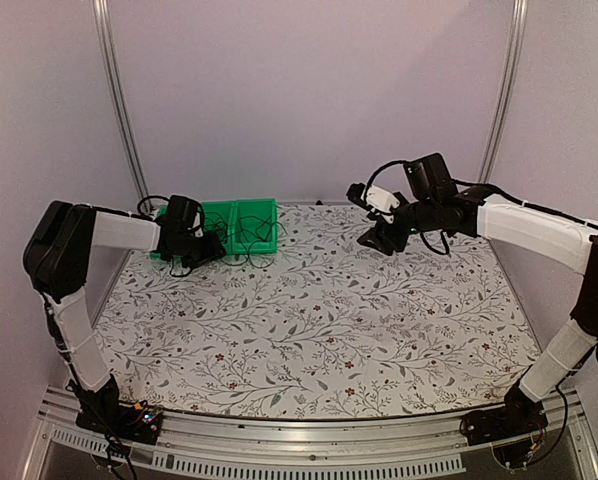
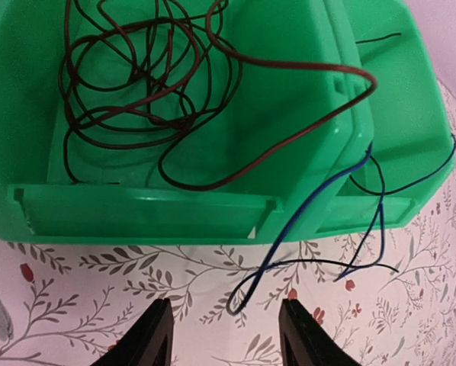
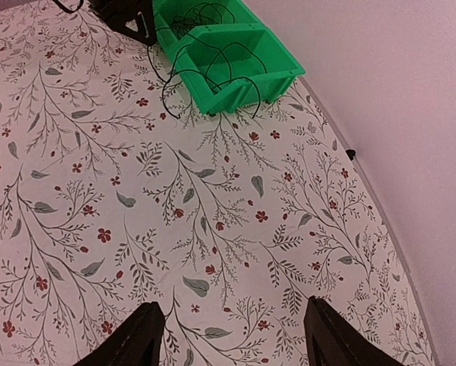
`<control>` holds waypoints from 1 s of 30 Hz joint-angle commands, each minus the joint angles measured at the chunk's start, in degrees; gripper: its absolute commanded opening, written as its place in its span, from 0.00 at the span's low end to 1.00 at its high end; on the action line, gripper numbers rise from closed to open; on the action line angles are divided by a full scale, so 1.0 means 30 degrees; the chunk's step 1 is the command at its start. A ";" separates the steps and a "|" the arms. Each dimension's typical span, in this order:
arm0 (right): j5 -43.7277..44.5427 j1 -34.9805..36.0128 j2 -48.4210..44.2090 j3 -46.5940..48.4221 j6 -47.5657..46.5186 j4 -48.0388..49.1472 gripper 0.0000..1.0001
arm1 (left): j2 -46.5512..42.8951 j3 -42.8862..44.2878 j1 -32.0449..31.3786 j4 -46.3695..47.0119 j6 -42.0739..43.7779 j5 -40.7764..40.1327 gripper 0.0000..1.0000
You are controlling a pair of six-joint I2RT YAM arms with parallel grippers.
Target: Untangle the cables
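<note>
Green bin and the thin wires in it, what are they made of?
The green bin: likely moulded plastic, smooth with a slight sheen and stiff rims. The cables: thin wire in dark, flexible insulation, probably plastic or rubber; they curl in loose loops.

My left arm (image 1: 119,232) stretches to the table's (image 1: 329,330) far-left corner, left gripper (image 2: 226,314) low, spread and empty; right arm (image 1: 529,225) hovers high, right gripper (image 3: 232,324) likewise.

I read no text, label, brand, number or sign in any view. Table cover (image 1: 319,320) carries only leaf-and-flower print. Green bins (image 1: 251,204) are plain moulded plastic, no marking I can make out.
</note>
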 commanded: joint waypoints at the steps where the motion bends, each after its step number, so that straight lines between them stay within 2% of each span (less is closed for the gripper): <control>1: -0.0463 -0.0091 0.0326 0.0441 0.0252 -0.0221 0.67 | 0.1376 0.1098 0.0085 0.0220 0.1264 0.0348 0.46; 3: -0.0425 -0.0112 0.0341 0.0352 0.0249 -0.0196 0.67 | 0.1799 0.1403 0.0150 0.0297 0.1530 0.0452 0.41; 8: -0.0253 -0.0094 0.0316 0.0283 0.0140 -0.0245 0.67 | 0.1770 0.1844 0.0161 0.0544 0.1856 0.1368 0.12; 11: -0.0117 -0.0113 0.0287 0.0211 -0.0005 -0.0185 0.67 | 0.0820 0.1781 -0.0089 0.0893 0.2207 0.1555 0.00; 15: -0.0089 -0.0105 0.0381 0.0217 -0.0073 -0.0111 0.67 | 0.0343 0.2134 -0.0292 0.2257 0.2568 0.2274 0.00; 23: -0.0213 -0.0096 0.0777 0.0488 -0.0044 -0.0094 0.67 | 0.2211 0.5357 -0.0300 0.1812 0.2814 0.3083 0.00; 26: -0.0270 -0.0096 0.0824 0.0433 0.0006 -0.0115 0.67 | 0.3352 0.6828 -0.0326 0.1796 0.2704 0.2674 0.00; 30: -0.0302 -0.0095 0.0784 0.0364 0.0066 -0.0248 0.67 | 0.5266 0.9094 -0.0751 0.0200 0.3646 0.1282 0.00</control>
